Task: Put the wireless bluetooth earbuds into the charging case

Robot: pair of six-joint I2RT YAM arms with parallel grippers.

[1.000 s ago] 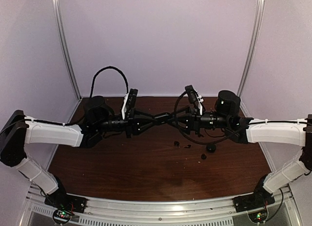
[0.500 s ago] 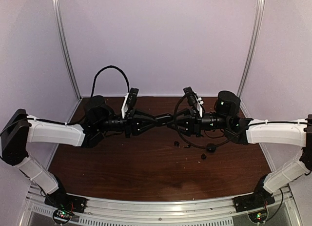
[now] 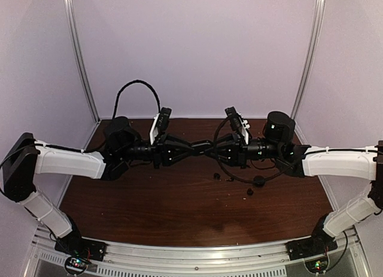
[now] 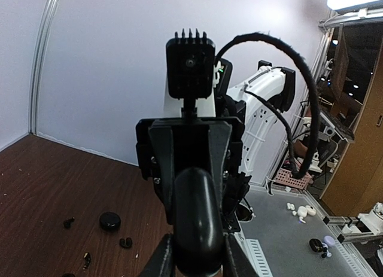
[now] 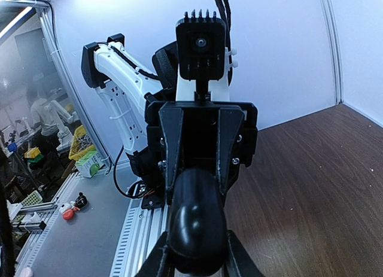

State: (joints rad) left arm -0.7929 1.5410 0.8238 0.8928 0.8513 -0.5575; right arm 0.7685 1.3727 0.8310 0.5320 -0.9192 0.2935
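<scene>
The charging case (image 4: 197, 220) is a smooth black oval pebble. It is held in the air above the middle of the table, between the two grippers, which face each other. My left gripper (image 3: 200, 146) (image 4: 196, 256) is shut on one end of the case. My right gripper (image 3: 214, 149) (image 5: 196, 256) is shut on the other end; the case also shows in the right wrist view (image 5: 197, 220). Small black earbuds lie loose on the wood below, one (image 3: 216, 176) under the grippers and one further right (image 3: 249, 192). In the left wrist view, one bud (image 4: 125, 243) lies on the table.
A round black disc-like item (image 3: 259, 181) (image 4: 110, 221) lies on the brown table (image 3: 149, 205) right of centre. Tiny dark bits (image 3: 230, 179) lie beside the buds. A purple wall and metal posts close off the back. A metal rail (image 3: 197, 253) runs along the near edge.
Both wrists have shifted slightly; the left arm has edged to the right. The grippers stay together at the middle with the case between them. The loose items have not moved.
</scene>
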